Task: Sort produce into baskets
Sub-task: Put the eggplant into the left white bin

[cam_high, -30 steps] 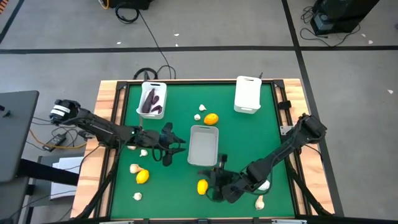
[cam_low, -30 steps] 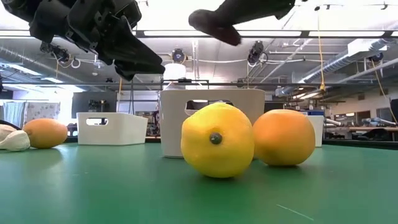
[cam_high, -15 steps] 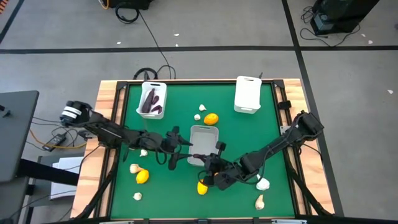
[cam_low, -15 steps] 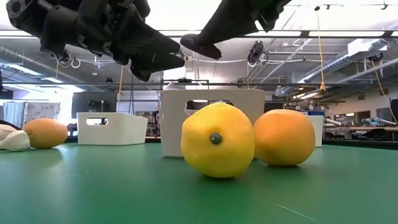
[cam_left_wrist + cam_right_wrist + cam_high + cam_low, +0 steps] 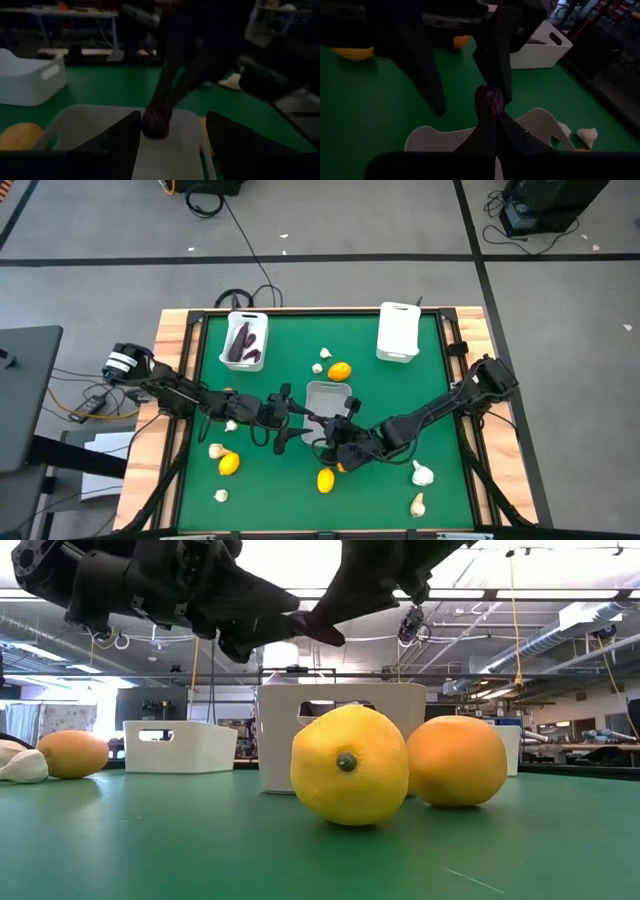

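Note:
My right gripper (image 5: 330, 435) (image 5: 490, 107) is shut on a small dark purple vegetable (image 5: 490, 99) above the near end of the middle white basket (image 5: 328, 390). My left gripper (image 5: 292, 416) (image 5: 172, 116) faces it from the table's left. It is open, with a finger on either side of the vegetable (image 5: 157, 124) and a gap only at the near one. Other purple vegetables (image 5: 243, 345) lie in the far left basket (image 5: 247, 315). The far right basket (image 5: 398, 332) stands apart. A lemon (image 5: 325, 479) rests on the mat just near of the grippers. My right gripper pinches the purple vegetable between the free ends of its two fingers (image 5: 507, 127). The fingers slant down from the table's right and near side. The vegetable's rounded end (image 5: 156, 127) hangs clear over the middle basket's floor. Which part is pinched does not show.
An orange (image 5: 340, 371) and two garlic bulbs (image 5: 319, 366) lie beyond the middle basket. A lemon (image 5: 229, 463) and garlic (image 5: 216, 450) lie near left, and more garlic (image 5: 422, 474) near right. In the low view a lemon (image 5: 349, 765) and an orange (image 5: 455, 760) sit close to the near edge.
My right gripper has swung from beside the near lemon toward the table's left and far edge, over the middle basket's near end, and now meets the left gripper. My left gripper has moved toward the table's right, up to the basket, and has tipped upward.

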Controlling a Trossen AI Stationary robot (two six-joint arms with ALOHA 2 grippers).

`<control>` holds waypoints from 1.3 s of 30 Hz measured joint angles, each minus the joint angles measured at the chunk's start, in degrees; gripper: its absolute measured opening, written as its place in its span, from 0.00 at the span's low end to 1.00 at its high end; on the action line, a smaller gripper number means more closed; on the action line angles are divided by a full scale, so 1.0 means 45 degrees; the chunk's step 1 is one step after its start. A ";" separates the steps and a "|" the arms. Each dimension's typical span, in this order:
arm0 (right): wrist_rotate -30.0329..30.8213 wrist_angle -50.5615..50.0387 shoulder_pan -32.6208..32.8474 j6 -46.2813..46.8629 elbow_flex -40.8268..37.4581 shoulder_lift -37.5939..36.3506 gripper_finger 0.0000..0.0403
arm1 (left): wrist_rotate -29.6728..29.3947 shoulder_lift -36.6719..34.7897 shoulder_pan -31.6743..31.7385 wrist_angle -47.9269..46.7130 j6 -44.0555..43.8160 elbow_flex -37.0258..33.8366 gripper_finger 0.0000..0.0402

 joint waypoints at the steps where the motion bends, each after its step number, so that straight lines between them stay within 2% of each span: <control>1: 0.0000 -0.0004 -0.0001 -0.0044 0.0000 0.0000 0.03 | -0.0064 0.0000 0.0003 0.0058 0.0005 0.0005 0.56; 5: -0.0044 0.0005 0.0022 -0.0231 0.0000 0.0000 0.03 | -0.0221 0.0000 0.0022 0.0010 0.0005 0.0005 0.48; 11: -0.0398 0.0009 -0.0003 -0.0239 0.0000 0.0000 0.05 | -0.0253 0.0000 0.0022 -0.0069 -0.0031 0.0005 0.26; 15: -0.0403 -0.0268 0.0004 -0.0085 0.0005 0.0000 0.15 | -0.0473 -0.0037 0.0022 -0.0176 -0.0034 0.0009 0.10; 18: -0.0360 -0.0902 0.0062 0.0501 0.0005 0.0000 0.25 | -0.1806 -0.0680 0.0095 -0.1406 -0.0017 0.0012 0.03; 21: -0.0423 -0.1486 0.0222 0.1069 0.0005 0.0000 0.35 | -0.3139 -0.1581 0.0397 -0.3194 -0.0458 0.0015 0.03; 26: -0.0437 -0.2605 0.0513 0.2314 0.0005 -0.0036 0.47 | -0.4182 -0.3372 0.1065 -0.6070 -0.1182 0.0015 0.07; 30: -0.0429 -0.3590 0.0763 0.3400 0.0005 -0.0039 0.49 | -0.5460 -0.5125 0.1937 -0.8708 -0.1467 0.0015 0.08; 34: -0.0318 -0.3911 0.0886 0.3434 0.0005 -0.0039 0.49 | -0.6464 -0.6664 0.3162 -1.0830 -0.1722 0.0015 0.08; 39: -0.0867 -0.3920 0.0784 0.3013 0.0005 -0.0044 0.49 | -0.6676 -0.7719 0.4947 -1.3290 -0.3159 0.0015 0.12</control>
